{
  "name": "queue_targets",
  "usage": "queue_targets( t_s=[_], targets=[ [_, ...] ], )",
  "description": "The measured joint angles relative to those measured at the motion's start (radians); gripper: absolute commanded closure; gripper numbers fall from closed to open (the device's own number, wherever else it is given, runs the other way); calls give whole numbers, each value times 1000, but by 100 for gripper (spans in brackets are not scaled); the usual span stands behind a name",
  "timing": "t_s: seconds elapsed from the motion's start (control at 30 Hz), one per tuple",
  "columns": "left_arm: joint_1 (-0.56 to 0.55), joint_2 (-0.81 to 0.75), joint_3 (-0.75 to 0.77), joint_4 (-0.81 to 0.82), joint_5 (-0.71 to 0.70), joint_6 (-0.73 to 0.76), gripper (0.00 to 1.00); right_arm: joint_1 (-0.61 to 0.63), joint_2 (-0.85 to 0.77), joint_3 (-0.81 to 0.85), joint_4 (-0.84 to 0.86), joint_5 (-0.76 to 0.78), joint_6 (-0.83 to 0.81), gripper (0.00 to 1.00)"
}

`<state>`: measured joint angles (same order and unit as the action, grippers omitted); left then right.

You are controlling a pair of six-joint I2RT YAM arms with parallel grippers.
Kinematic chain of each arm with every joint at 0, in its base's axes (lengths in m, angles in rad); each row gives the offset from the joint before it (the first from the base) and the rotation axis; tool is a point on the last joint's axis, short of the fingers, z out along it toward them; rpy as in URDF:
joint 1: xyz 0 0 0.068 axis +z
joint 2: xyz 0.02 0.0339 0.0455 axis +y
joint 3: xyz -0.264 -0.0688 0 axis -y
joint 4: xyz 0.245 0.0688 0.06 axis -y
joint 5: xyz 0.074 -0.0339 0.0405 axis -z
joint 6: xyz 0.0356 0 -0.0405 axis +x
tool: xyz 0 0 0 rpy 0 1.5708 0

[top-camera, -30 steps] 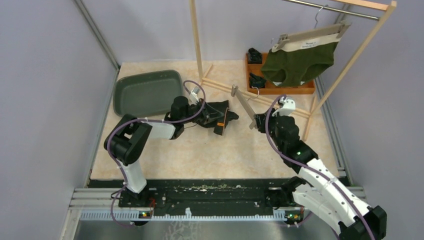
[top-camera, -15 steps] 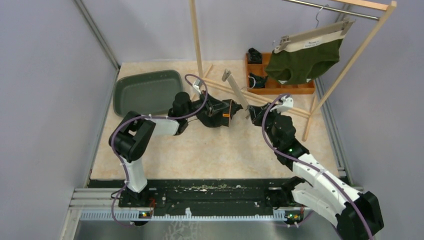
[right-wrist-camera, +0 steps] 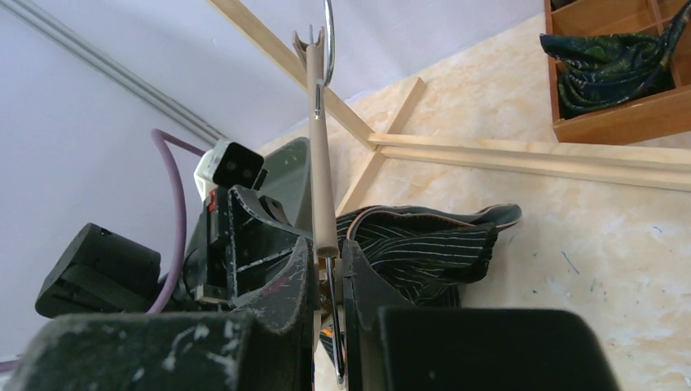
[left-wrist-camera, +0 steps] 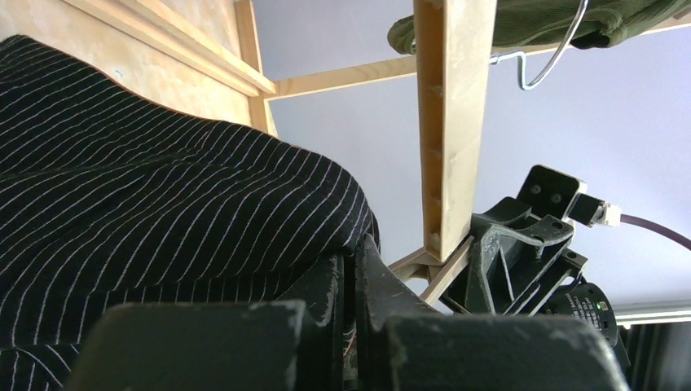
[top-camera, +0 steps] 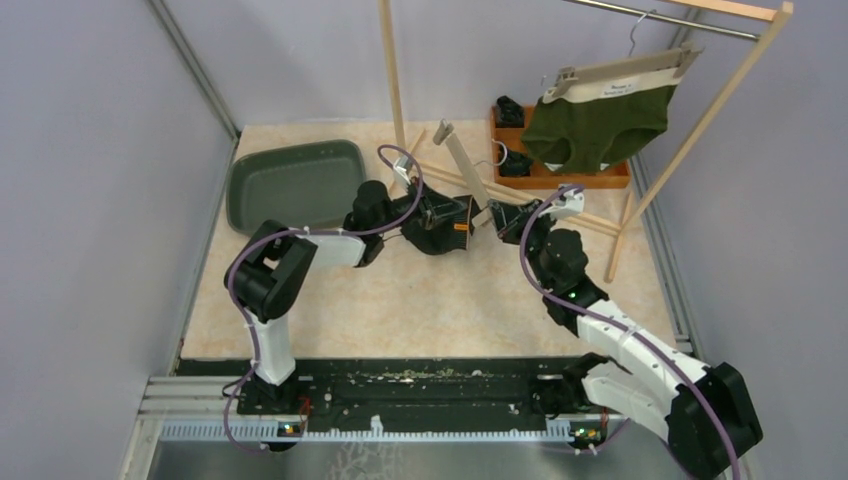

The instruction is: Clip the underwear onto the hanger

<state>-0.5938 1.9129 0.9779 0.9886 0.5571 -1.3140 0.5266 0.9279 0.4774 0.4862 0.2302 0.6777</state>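
The black pinstriped underwear [top-camera: 440, 222] hangs from my left gripper above the table centre, and it fills the left of the left wrist view [left-wrist-camera: 147, 204]. My left gripper [top-camera: 455, 218] is shut on its edge [left-wrist-camera: 352, 248]. A beige clip hanger [top-camera: 462, 162] stands tilted, its lower end held by my right gripper [top-camera: 497, 215], which is shut on it. In the right wrist view the hanger bar [right-wrist-camera: 319, 147] rises from between the fingers [right-wrist-camera: 327, 252], with the underwear [right-wrist-camera: 424, 244] just behind. The two grippers are close together.
A dark green tray [top-camera: 292, 183] lies at the back left. A wooden rack [top-camera: 395, 80] stands at the back, with green underwear [top-camera: 595, 125] on another hanger. A wooden box [top-camera: 560, 172] holds more dark garments at the back right.
My left gripper has carried the underwear right and back toward the hanger. My right gripper has lifted the hanger a little and moved left and back.
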Motion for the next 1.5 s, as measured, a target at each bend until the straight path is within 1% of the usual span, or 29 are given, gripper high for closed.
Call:
queue_targets(
  t_s=[0.5, 0.83, 1.27, 1.5],
  targets=[
    [-17, 28, 10, 19, -20, -40, 100, 0, 80, -16, 131, -8, 67, 100],
    [-19, 30, 24, 38, -33, -60, 100, 0, 92, -46, 196, -8, 79, 100],
    [-20, 38, 24, 79, -33, -103, 100, 0, 151, -81, 302, -7, 87, 100],
    [-22, 43, 24, 113, -37, -137, 100, -1, 180, -130, 445, -10, 87, 100]
  ],
)
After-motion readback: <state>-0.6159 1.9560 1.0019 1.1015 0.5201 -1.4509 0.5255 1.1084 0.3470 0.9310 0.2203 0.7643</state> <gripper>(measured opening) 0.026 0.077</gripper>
